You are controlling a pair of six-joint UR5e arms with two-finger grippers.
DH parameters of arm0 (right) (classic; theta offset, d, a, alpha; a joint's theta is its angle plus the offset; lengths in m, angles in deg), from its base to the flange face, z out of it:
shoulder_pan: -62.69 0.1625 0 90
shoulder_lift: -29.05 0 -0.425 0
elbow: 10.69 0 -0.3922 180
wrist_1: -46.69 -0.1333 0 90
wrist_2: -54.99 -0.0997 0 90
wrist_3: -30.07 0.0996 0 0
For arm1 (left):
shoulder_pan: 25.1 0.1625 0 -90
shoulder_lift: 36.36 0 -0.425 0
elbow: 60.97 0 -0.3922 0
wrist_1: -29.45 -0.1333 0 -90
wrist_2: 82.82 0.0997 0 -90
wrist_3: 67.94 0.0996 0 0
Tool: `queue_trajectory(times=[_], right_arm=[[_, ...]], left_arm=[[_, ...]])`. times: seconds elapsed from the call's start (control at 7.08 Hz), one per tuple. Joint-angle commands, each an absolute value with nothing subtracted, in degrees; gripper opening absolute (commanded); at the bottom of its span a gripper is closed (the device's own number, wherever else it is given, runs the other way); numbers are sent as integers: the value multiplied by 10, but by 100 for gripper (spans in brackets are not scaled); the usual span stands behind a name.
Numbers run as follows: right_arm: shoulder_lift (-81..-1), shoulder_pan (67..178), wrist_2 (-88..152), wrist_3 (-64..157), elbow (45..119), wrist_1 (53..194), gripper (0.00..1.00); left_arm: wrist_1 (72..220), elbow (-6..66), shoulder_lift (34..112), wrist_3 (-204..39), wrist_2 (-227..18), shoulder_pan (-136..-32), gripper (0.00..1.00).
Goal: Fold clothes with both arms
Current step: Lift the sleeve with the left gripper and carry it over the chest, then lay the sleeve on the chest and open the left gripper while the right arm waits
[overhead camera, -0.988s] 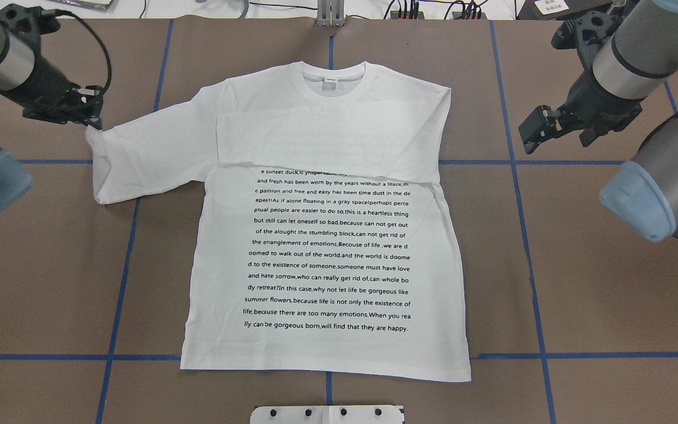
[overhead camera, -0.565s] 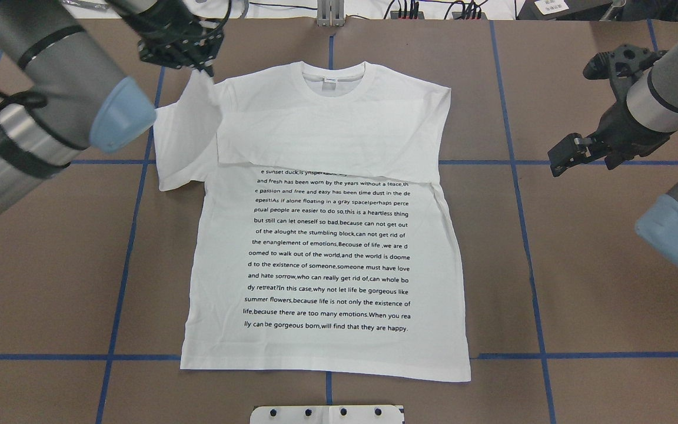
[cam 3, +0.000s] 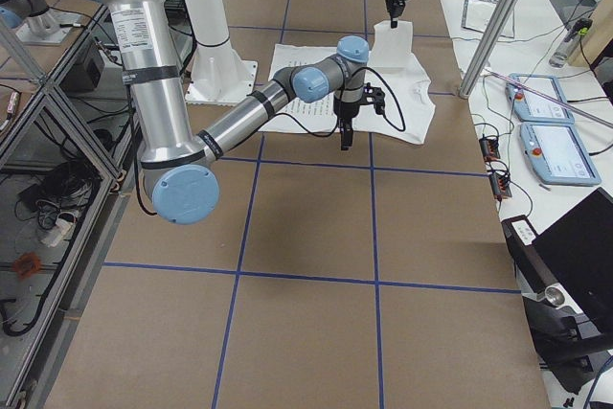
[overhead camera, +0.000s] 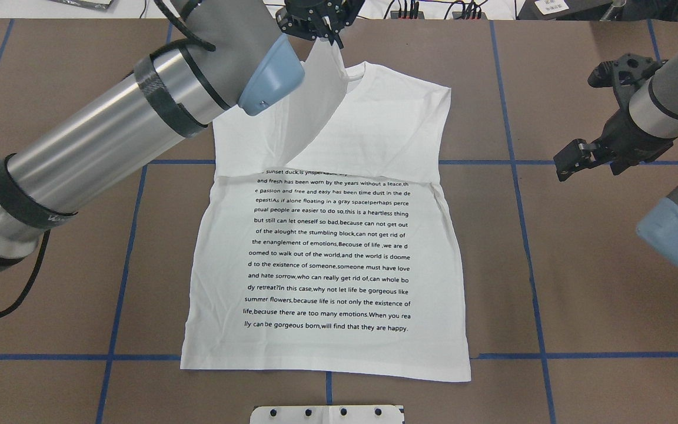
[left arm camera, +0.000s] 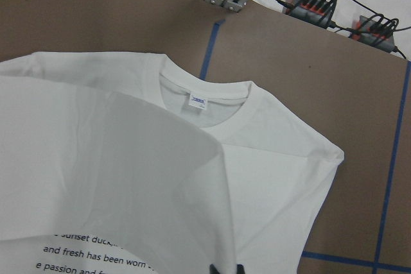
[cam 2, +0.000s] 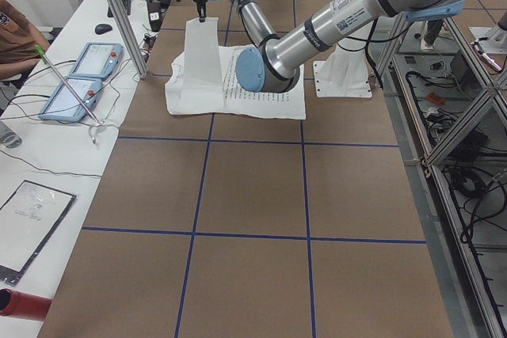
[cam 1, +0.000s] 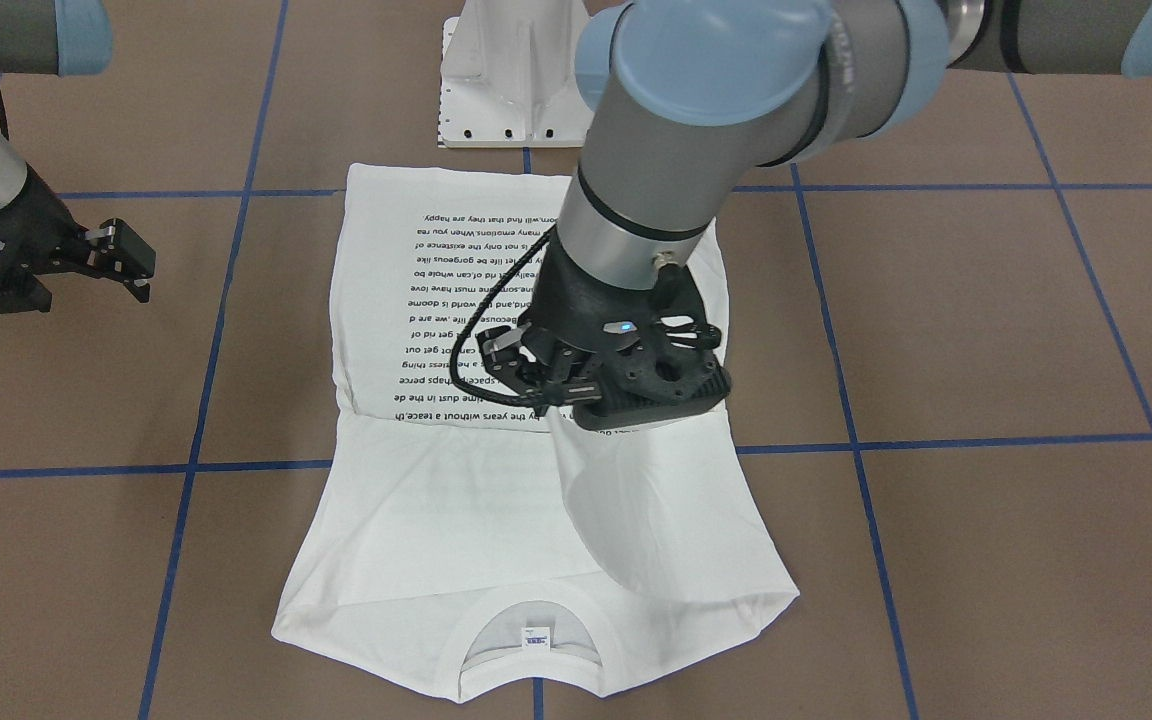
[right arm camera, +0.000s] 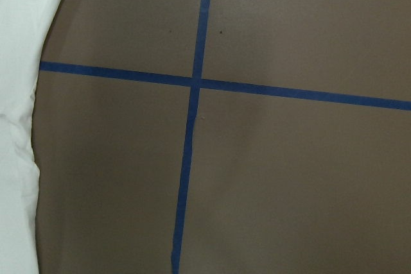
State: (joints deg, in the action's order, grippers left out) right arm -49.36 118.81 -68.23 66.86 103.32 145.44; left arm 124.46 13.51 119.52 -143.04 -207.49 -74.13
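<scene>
The clothes are one white shirt (overhead camera: 327, 253) lying flat with its black text facing up and its collar (left arm camera: 205, 97) at the far side. One sleeve lies folded in across the chest. My left gripper (overhead camera: 322, 32) is shut on the other sleeve (cam 1: 626, 500). It holds that sleeve lifted over the chest near the collar, and the cloth hangs from it in a slanted sheet. In the left wrist view the fingertips (left arm camera: 218, 269) pinch the cloth at the bottom edge. My right gripper (overhead camera: 568, 162) hovers open over bare table, to the right of the shirt and holding nothing.
Blue tape lines (right arm camera: 192, 85) cross the brown table top (overhead camera: 580, 282). The white pedestal base (cam 1: 511, 80) stands near the shirt's hem. A metal post (overhead camera: 330, 12) and cables sit at the far edge. Tablets (cam 2: 79, 77) and a seated person (cam 2: 16, 29) are beyond it.
My left gripper has carried the sleeve from the table's left side up and rightward until it hangs over the chest by the collar. The right gripper has drifted slightly outward.
</scene>
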Motion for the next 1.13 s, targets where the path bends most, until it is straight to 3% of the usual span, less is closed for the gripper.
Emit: queue_trajectory(times=[0.0, 0.14, 0.56, 0.99], right_arm=[[-491, 1188, -682, 671, 1026, 1454, 100], [-488, 1187, -682, 671, 1022, 1454, 100], [-482, 1187, -682, 670, 1004, 1452, 100], [-482, 1189, -711, 671, 993, 1434, 100]], left_arm=[[1284, 113, 1202, -1442, -2073, -707, 0], [1306, 108, 1199, -1454, -2071, -684, 0], [1428, 4, 1225, -1496, -2035, -639, 0], [1463, -32, 1225, -1497, -1979, -595, 0]])
